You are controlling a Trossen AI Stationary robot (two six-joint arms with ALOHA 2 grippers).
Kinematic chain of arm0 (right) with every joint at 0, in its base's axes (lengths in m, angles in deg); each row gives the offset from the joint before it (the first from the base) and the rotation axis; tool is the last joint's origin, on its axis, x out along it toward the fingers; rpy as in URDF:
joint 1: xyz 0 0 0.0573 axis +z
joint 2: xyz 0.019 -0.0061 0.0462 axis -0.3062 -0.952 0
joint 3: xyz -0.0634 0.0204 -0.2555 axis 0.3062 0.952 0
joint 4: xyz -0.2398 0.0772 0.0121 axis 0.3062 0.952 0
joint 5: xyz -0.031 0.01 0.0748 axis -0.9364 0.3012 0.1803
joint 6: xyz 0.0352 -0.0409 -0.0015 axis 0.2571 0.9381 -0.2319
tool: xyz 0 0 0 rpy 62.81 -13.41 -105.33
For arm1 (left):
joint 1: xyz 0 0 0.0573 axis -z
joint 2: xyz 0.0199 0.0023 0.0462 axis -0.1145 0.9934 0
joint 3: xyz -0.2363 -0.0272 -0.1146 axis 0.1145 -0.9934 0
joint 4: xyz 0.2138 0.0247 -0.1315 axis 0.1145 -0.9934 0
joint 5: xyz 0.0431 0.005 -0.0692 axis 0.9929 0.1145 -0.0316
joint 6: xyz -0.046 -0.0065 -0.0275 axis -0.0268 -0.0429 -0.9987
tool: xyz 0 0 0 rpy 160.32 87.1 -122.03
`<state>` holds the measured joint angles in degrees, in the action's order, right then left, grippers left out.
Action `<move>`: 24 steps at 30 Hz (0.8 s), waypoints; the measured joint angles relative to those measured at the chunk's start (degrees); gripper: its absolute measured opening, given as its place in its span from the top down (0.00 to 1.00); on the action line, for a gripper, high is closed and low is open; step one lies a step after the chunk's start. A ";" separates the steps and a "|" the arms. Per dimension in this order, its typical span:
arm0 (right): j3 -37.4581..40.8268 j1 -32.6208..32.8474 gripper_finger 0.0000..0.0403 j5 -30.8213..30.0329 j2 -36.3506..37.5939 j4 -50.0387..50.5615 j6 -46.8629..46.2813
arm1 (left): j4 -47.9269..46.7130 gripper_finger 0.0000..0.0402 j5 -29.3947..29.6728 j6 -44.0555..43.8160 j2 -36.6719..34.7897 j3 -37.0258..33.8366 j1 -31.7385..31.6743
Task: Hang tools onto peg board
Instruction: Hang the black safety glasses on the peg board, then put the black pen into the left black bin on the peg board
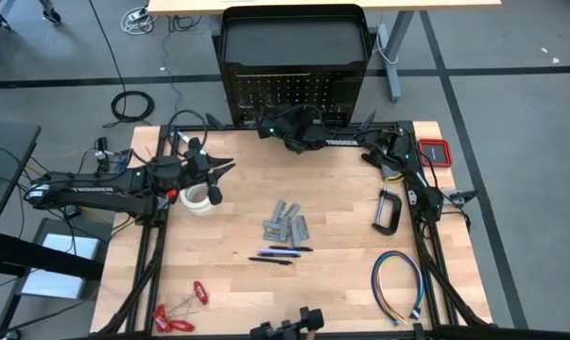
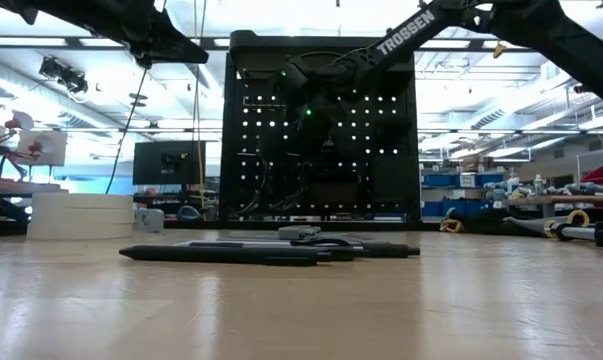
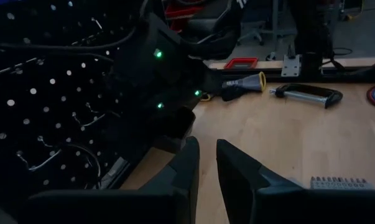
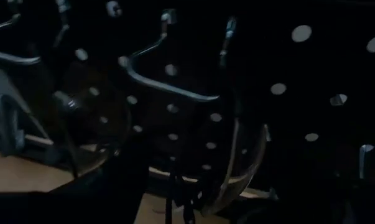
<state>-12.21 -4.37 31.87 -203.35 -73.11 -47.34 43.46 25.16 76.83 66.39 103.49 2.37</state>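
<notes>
Black peg board (image 1: pixel 294 57) stands upright at the far edge of the desk (image 1: pixel 341 283). Right hand (image 1: pixel 275 126) is pressed up against the perforated face among the hooks; its fingers are apart, but from the frames I can't tell if anything is in them. Left hand (image 3: pixel 207 163) hangs above the desk's left side, fingers nearly together with a narrow gap, nothing between them. White tape rolls (image 1: pixel 200 197) sit just beside it. Mid-desk: grey metal pieces (image 1: pixel 286 225), dark pens (image 1: pixel 283 252) just in front of them. Black C-clamp (image 1: pixel 388 210) lies near the right edge, multicoloured wire loop (image 1: pixel 398 283) closer to the front. Red-handled hand tools (image 1: pixel 176 312) at the front-left corner. Small red case (image 1: pixel 434 152) far right.
</notes>
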 joint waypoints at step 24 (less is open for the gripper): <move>0.03 27.07 0.16 7.62 16.85 46.88 -6.64 | -4.81 0.84 0.46 -1.75 -4.33 0.02 -0.02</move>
<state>-12.17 22.70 39.49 -186.50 -26.23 -53.98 38.65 25.62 75.09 62.05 103.51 2.35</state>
